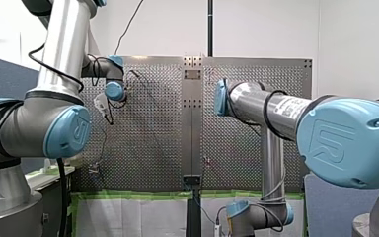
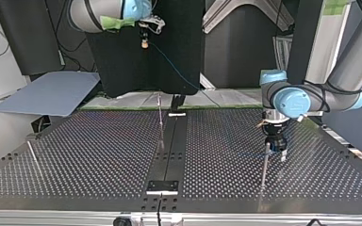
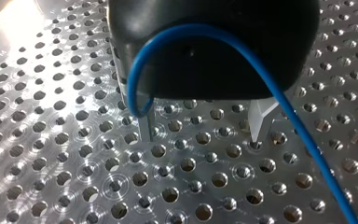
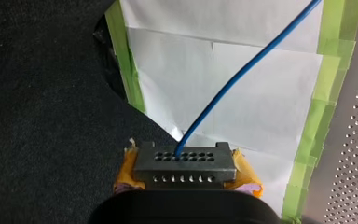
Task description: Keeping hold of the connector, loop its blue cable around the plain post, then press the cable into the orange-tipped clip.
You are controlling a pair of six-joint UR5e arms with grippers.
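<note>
Paper [image 4: 168, 70], green tape [image 4: 328, 93] beyond connector [image 4: 185, 163]

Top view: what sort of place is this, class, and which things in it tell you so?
Probably a robotics lab or test cell: a perforated metal table, my left arm and my right arm coming in from above, and a blue cable running down from my right pincer.

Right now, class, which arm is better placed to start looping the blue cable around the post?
Probably right: my right end effector is shut on the connector, the blue cable running from it. My left end effector sits open, low over the table.
</note>
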